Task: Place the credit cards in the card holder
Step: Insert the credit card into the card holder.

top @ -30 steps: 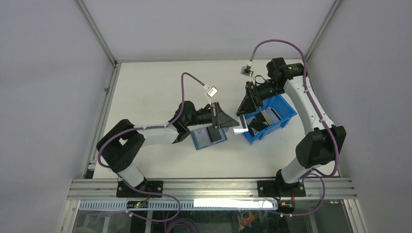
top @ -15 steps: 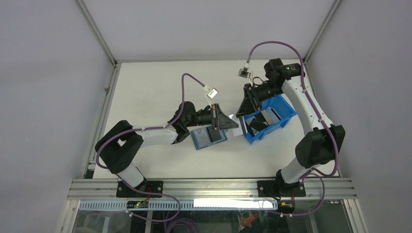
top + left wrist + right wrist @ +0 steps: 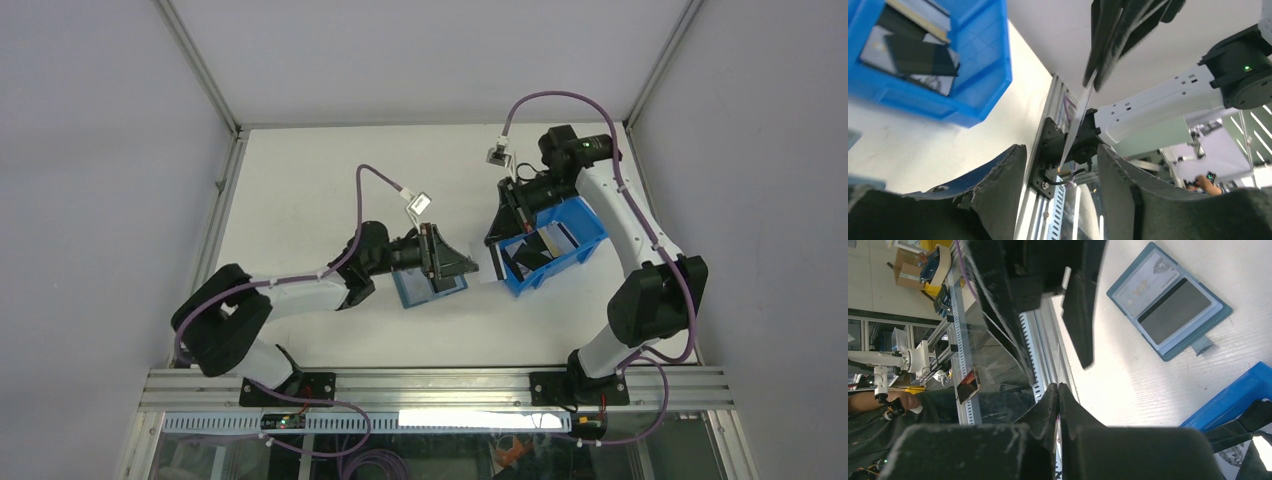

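right gripper (image 3: 1058,392) is pinching a pale card (image 3: 1074,127); left gripper (image 3: 1060,160) is gaping around it; card holder (image 3: 1202,344) is holding two, blue bin (image 3: 988,75) more.

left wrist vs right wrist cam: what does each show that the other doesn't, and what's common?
Left wrist only: a fuller view of the dark cards lying inside the blue bin.
Right wrist only: the card holder, open on the table, with a pale card and a grey striped card in its pockets.
Both: the thin card pinched edge-on in the right gripper, the open left gripper, and part of the bin.
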Controlling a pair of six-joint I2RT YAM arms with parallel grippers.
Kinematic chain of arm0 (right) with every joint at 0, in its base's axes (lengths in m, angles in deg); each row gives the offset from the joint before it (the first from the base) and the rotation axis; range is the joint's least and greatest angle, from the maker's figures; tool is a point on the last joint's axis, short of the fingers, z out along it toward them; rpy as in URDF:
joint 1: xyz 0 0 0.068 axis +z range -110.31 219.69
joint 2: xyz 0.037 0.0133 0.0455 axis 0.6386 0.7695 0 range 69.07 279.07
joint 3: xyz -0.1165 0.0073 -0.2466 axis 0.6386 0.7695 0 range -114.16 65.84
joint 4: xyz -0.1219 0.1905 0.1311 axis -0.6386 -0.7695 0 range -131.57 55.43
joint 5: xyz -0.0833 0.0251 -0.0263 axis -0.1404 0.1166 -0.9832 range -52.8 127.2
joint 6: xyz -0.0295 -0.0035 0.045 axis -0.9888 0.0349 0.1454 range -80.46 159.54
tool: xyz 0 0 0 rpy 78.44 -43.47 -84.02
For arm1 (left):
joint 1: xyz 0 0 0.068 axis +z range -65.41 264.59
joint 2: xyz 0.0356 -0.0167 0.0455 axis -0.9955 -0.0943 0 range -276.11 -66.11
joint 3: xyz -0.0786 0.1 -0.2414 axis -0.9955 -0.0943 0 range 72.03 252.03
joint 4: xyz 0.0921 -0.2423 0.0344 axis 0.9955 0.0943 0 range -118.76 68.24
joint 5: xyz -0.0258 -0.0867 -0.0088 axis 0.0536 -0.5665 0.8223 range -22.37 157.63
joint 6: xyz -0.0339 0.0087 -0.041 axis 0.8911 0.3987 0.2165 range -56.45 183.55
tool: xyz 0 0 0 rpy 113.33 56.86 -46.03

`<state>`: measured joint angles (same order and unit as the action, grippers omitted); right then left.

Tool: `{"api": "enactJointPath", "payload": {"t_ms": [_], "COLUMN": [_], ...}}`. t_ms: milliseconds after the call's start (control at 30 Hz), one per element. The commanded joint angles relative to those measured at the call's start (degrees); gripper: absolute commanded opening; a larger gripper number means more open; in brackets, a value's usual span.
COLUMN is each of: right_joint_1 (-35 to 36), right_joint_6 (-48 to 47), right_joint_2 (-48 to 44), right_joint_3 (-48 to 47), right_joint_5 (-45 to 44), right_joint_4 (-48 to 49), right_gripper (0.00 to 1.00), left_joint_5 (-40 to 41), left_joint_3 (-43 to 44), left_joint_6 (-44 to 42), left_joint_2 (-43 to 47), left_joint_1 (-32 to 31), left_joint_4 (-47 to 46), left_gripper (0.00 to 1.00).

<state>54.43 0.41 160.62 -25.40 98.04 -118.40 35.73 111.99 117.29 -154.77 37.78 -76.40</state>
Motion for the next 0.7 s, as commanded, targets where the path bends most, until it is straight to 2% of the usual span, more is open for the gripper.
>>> {"api": "enactJointPath", "payload": {"t_ms": [0,133,167,267,300,400,500,600,667], "right_joint_1": [0.26,0.29,0.41,1.67,2.62,5.98,8.59,9.41,10.03], "right_joint_6": [6.84,15.04,17.50,27.74,30.04,36.41,43.37,49.51,51.85], "right_joint_2": [-2.99,-5.59,-6.11,-8.02,-8.46,-8.00,-3.89,-0.77,0.69], "right_joint_3": [4.14,11.61,13.49,20.50,22.93,28.31,29.64,31.18,31.47], "right_joint_5": [-0.26,-1.50,-2.07,-5.82,-7.25,-12.39,-15.85,-16.95,-17.04], "right_joint_4": [8.49,21.21,24.75,40.97,46.02,58.20,65.74,72.74,75.24], "right_gripper": [0.00,0.00,0.00,0.00,0.00,0.00,0.00,0.00,0.00], "left_joint_5": [10.81,24.56,28.97,39.66,42.90,49.99,49.55,47.99,47.81], "left_joint_3": [-7.76,-13.69,-15.05,-19.61,-21.23,-26.47,-31.29,-30.26,-28.67], "left_joint_6": [-6.82,-12.69,-13.10,-11.35,-9.56,-0.84,4.65,5.75,6.27], "left_joint_2": [12.00,26.91,31.48,47.14,51.50,63.32,70.14,69.35,65.90], "left_joint_1": [0.39,0.53,0.60,0.63,0.65,0.67,0.82,0.78,0.77], "left_joint_4": [7.94,28.73,34.22,45.35,48.01,54.10,53.99,58.00,60.19], "left_gripper": [0.59,0.73,0.80,0.96,0.99,0.99,0.99,0.99,0.93]}}
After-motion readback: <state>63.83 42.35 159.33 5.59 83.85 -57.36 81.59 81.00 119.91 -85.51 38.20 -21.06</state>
